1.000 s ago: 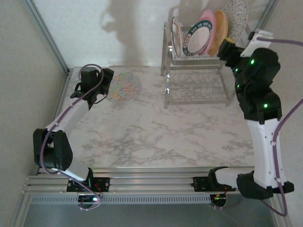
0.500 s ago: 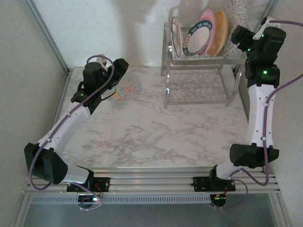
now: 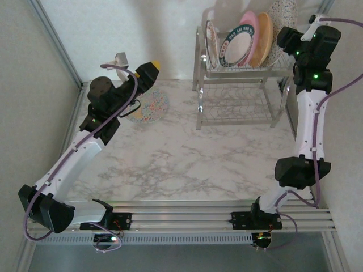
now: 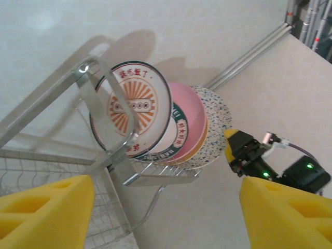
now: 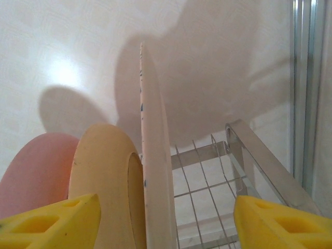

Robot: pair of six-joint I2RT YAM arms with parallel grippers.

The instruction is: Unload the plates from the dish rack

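The right claw (image 5: pixel 166 220) stands spread at the far right end of the dish rack (image 3: pixel 238 96), one yellow pad on each side of the grey-speckled plate (image 5: pixel 153 155), which shows edge-on between them. Just to the left of that plate leans the tan-orange plate (image 5: pixel 104 171), and the pink plate (image 5: pixel 36 166) is left of that again. All three stand upright in the upper basket.

The step in hand looks like taking the speckled plate. To do it well, I'd say the claw wants the rim centred between the pads and a firm hold on the plate's top. Then it should lift straight up, so the plate clears its slot without nudging the tan-orange neighbour close beside it.

The left claw (image 4: pixel 166 218) hangs spread and empty above the far left of the worktop (image 3: pixel 187 158), where the multicolour-squiggle plate (image 3: pixel 152 106) lies flat.

The foot of the speckled plate in its slot is cut off from the right wrist camera's sight. I cannot tell whether either pad is touching the plate. From above, the right arm's body masks the fingertips.
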